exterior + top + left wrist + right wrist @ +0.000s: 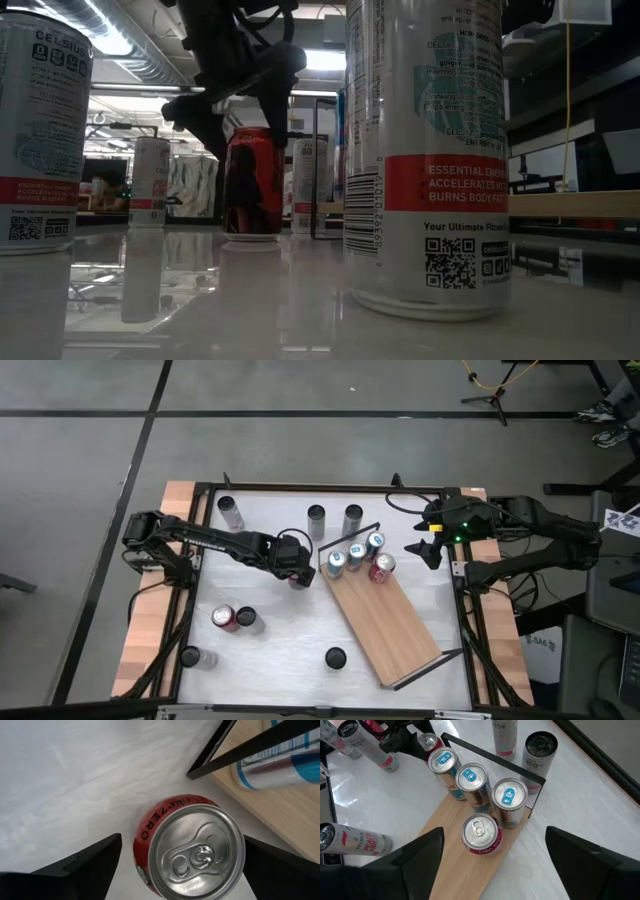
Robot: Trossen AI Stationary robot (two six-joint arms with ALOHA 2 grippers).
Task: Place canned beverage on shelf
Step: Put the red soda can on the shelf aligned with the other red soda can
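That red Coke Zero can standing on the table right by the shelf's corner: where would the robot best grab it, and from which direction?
Around its round side wall, coming down from above. The Coke Zero can stands upright, and the left gripper already hangs over it, open, one finger to each side. The shelf and its wire rail stand close on one side, so a sideways approach looks cramped.

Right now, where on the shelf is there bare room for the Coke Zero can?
The shelf is bare from the red can to its far wire rail. The end by the left hand is crowded: three blue-tabbed cans.
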